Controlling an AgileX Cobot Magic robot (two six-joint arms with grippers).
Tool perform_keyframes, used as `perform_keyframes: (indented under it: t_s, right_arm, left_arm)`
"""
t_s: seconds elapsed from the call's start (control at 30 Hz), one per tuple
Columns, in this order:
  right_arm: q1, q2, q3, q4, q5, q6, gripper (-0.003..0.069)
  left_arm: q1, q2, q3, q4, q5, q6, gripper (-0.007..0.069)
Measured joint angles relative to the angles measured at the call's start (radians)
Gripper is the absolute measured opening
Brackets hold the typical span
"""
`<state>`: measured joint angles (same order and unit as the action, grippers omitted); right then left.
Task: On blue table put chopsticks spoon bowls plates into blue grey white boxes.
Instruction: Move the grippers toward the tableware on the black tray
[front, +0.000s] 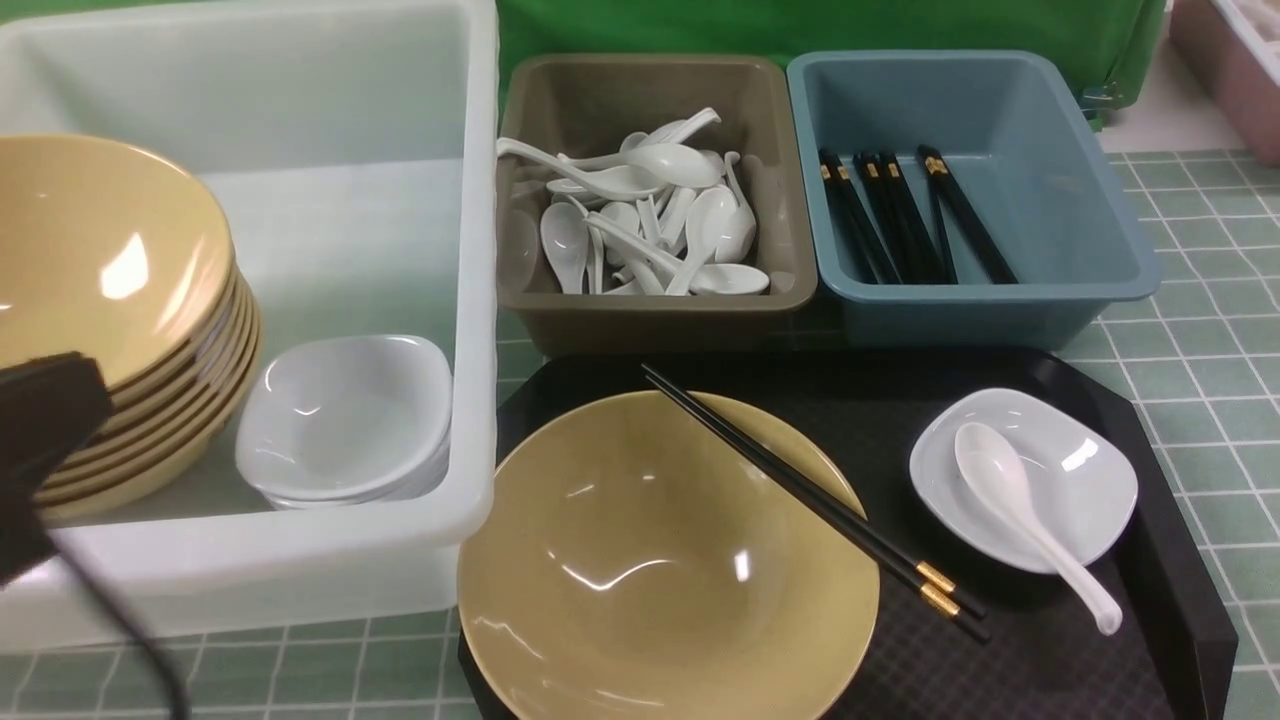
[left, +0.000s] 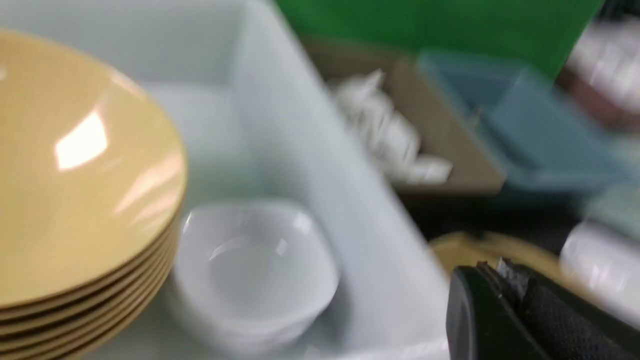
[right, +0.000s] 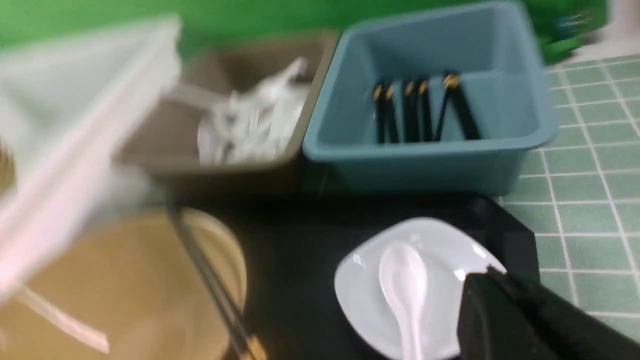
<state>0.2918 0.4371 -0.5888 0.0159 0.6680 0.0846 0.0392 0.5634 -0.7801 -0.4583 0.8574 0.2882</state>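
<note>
Right arm: the right pincer (right: 489, 276) has its jaws pressed together with nothing between them, hanging high on the near side of the tray (front: 1150, 600), tip well away from the plate (front: 1090, 470).
Left arm: the left pincer (left: 492, 270) is closed too and empty, up over the white box (front: 470, 300) beside the stacked bowls (front: 110, 300).
On the plate: the spoon (front: 1010, 500) lies there, scoop to the far left, handle running out over the rim to the near right.
Across the tray: the chopsticks (front: 800, 490) rest on the loose bowl (front: 640, 580), slanting far left to near right, gold bands at the near end.
Setting: the tray sits on the worktop (front: 1200, 300), with the grey box (front: 650, 310) of spoons and the blue box (front: 1000, 310) of sticks just beyond it.
Nearer arm: the right one, by my read; the left is well apart.
Key relation: the handle points to the right arm's side, so the jaws must open first, then close across the handle, not along it. The grey box lies to the far left of it.
</note>
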Motion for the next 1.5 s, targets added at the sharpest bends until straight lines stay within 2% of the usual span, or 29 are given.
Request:
perform_keyframes:
  t_s: [0.03,0.1,0.13,0.17,0.3,0.37,0.43,0.57,0.8,0.87,1.03,1.07,1.1,1.2,1.3,1.5]
  right_arm:
    - [0.004,0.024,-0.024,0.0,0.011,-0.028,0.0036]
    - [0.047,0.157,-0.16,0.0,0.149,-0.175,0.0037]
    - [0.055,0.178,-0.181,0.0,0.167,-0.197,0.0037]
    - [0.07,0.245,-0.244,0.0,0.226,-0.269,0.0037]
    - [0.085,0.432,-0.399,0.001,0.406,-0.429,0.0037]
    - [0.086,0.48,-0.432,0.002,0.457,-0.443,0.0037]
    - [0.089,0.613,-0.508,0.018,0.55,-0.455,0.0037]
    - [0.116,0.8,-0.633,0.097,0.572,-0.472,0.0038]
    - [0.224,1.042,-0.8,0.126,0.572,-0.481,0.0071]
    - [0.27,1.118,-0.861,0.127,0.572,-0.481,0.0123]
    - [0.344,1.258,-0.974,0.114,0.571,-0.468,0.0323]
    - [0.365,1.292,-0.994,0.094,0.571,-0.455,0.0386]
    - [0.365,1.296,-0.997,0.09,0.571,-0.453,0.0394]
    - [0.403,1.364,-1.037,0.017,0.568,-0.425,0.0503]
    - [0.415,1.411,-1.052,-0.016,0.564,-0.418,0.0538]
    - [0.418,1.465,-1.053,-0.045,0.564,-0.391,0.0541]
  left_arm:
    - [-0.005,0.021,-0.019,0.008,0.021,0.0,0.0001]
    - [-0.052,0.134,-0.114,0.101,0.132,0.0,0.0001]
    - [-0.063,0.151,-0.128,0.113,0.14,0.0,0.0001]
    - [-0.112,0.217,-0.176,0.154,0.199,0.0,0.0001]
    - [-0.264,0.36,-0.261,0.224,0.267,0.012,0.0001]
    - [-0.292,0.381,-0.269,0.231,0.273,0.018,0.0001]
    - [-0.366,0.426,-0.276,0.243,0.275,0.037,0.0001]
    - [-0.446,0.464,-0.278,0.245,0.273,0.056,0.0001]
    - [-0.457,0.47,-0.278,0.245,0.259,0.057,0.0001]
    - [-0.457,0.47,-0.278,0.246,0.259,0.057,0.0001]
    - [-0.457,0.47,-0.278,0.246,0.259,0.058,0.0001]
    - [-0.457,0.47,-0.278,0.246,0.259,0.058,0.0001]
    - [-0.457,0.47,-0.278,0.246,0.259,0.058,0.0001]
    - [-0.457,0.47,-0.278,0.246,0.259,0.06,0.0001]
    - [-0.457,0.47,-0.278,0.246,0.255,0.06,0.0001]
    - [-0.457,0.47,-0.278,0.246,0.252,0.063,0.0001]
